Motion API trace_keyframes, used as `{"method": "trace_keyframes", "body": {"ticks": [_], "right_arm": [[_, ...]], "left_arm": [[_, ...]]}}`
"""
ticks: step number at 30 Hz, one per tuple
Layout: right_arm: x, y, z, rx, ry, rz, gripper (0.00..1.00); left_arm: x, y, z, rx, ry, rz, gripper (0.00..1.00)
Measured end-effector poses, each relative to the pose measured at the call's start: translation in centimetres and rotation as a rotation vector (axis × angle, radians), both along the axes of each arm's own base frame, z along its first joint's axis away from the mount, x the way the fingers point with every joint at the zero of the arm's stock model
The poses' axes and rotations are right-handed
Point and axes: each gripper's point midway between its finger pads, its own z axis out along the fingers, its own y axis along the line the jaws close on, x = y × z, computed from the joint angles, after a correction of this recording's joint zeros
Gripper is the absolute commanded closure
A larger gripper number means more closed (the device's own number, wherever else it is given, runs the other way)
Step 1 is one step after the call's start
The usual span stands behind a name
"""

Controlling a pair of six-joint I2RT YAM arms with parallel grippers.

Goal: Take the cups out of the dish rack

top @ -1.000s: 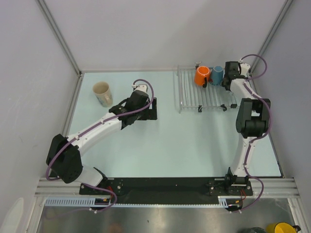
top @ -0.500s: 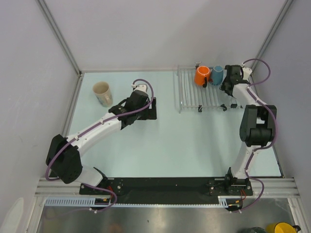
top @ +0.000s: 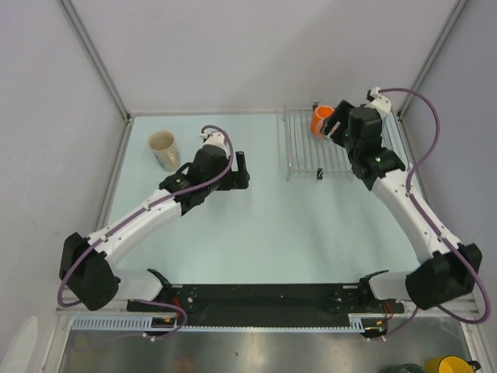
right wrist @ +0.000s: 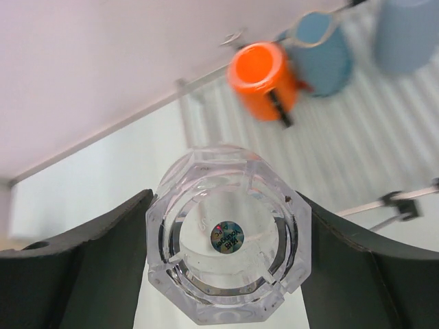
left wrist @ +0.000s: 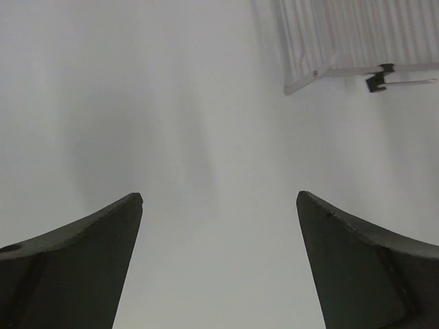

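Note:
My right gripper is shut on a clear octagonal glass cup, seen bottom-on with a small round sticker. It hangs above the dish rack, near its left part. In the rack behind it lie the orange mug, the teal-blue handled mug and the light-blue cup. From above, the right gripper is beside the orange mug and hides the blue cups. The beige cup stands on the table at the far left. My left gripper is open and empty over bare table.
The rack's near left corner and a small black clip show in the left wrist view. The rack sits against the back wall at the right. A yellow mug stands off the table at bottom right.
My right arm has swung from the rack's right end up and left over the rack, with the clear glass in its jaws. My left arm has shifted slightly left.

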Motion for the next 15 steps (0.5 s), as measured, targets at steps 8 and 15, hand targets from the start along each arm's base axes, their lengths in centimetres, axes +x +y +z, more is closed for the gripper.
{"method": "trace_keyframes", "body": {"ticks": [8, 15], "right_arm": [[-6.4, 6.8, -1.6, 0.206, -0.045, 0.302, 1.00], [-11.5, 10.4, -3.1, 0.396, -0.102, 0.515, 1.00]], "left_arm": [[-3.1, -2.0, 2.6, -0.271, -0.085, -0.116, 0.00], [-6.9, -4.1, 5.2, -0.561, -0.177, -0.285, 0.00]]}}
